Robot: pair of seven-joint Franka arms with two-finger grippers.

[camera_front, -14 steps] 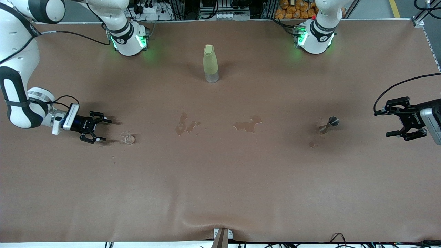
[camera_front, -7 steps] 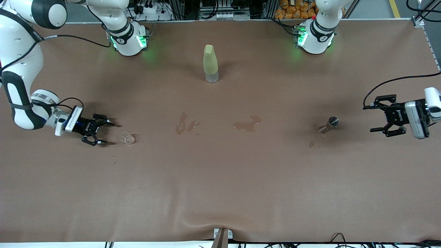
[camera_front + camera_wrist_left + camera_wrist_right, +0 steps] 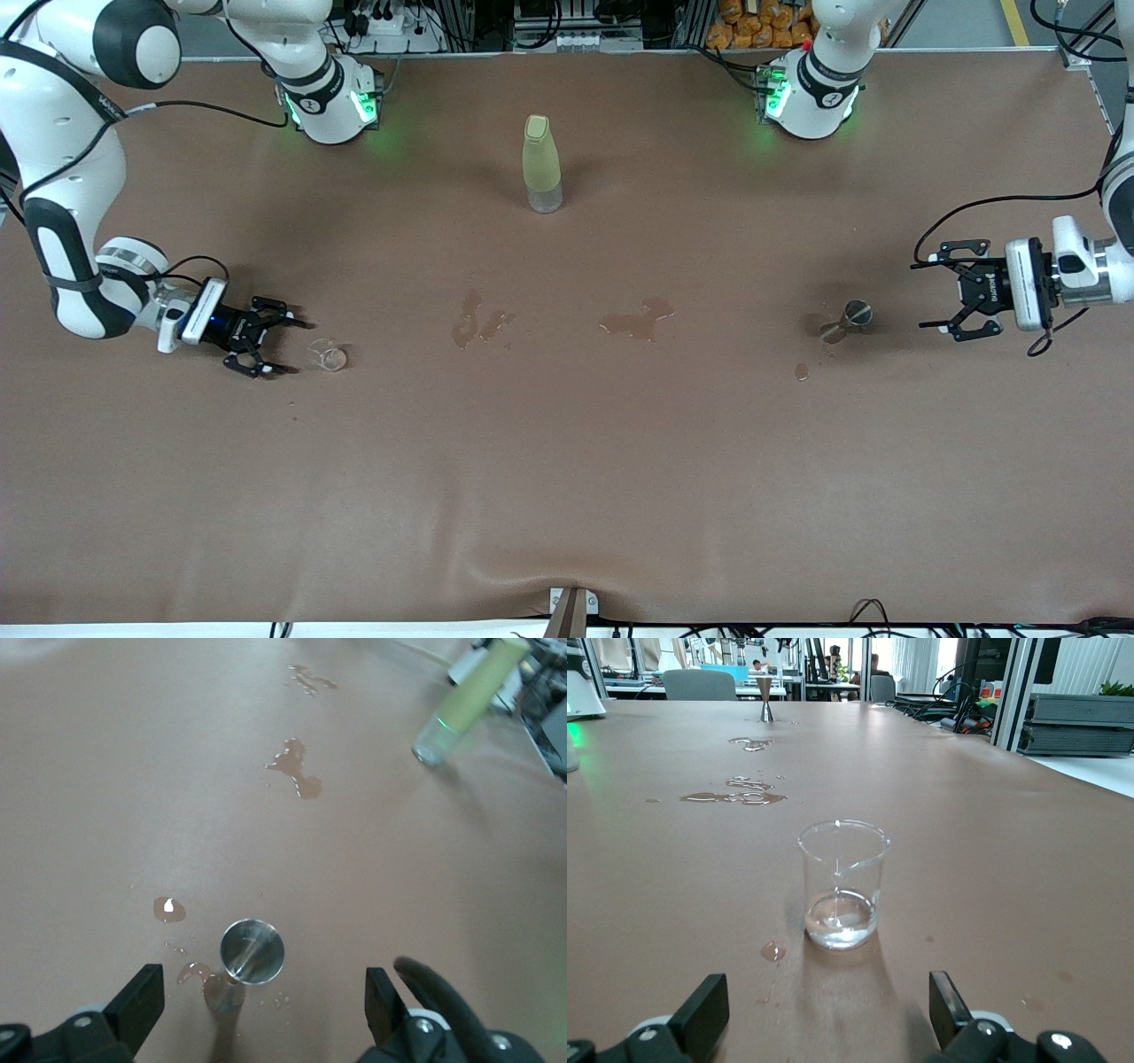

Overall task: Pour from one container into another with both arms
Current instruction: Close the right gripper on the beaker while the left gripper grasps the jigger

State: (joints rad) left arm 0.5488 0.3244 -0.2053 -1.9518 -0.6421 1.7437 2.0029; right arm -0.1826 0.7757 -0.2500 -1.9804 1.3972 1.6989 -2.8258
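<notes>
Front view first: the right gripper (image 3: pixel 282 346) sits low over the brown table cover (image 3: pixel 567 461) at the right arm's end, jaws spread wide and pinching nothing. The small clear glass beaker (image 3: pixel 329 356) stands upright just beside those fingertips, apart from them, at about the gripper's four o'clock in this view. Right wrist view confirms it: the beaker (image 3: pixel 841 896) stands between the two black fingers (image 3: pixel 702 1010), out ahead of them, with a little clear liquid in its bottom and a droplet on the cover next to it.

Over at the left arm's end, the left gripper (image 3: pixel 935 295) is also spread wide and empty. The small steel hourglass-shaped jigger (image 3: pixel 849 320) stands near it, at roughly the gripper's eight o'clock in the front view, well clear of the fingers. Left wrist view looks down on the jigger's (image 3: pixel 246 960) open cup, with small wet spots around its foot.

Between the two vessels lie two brown puddles (image 3: pixel 636 321). At twelve o'clock from the puddles, nearer the arm bases, a tall pale yellow-green bottle (image 3: pixel 539 164) stands upright.
</notes>
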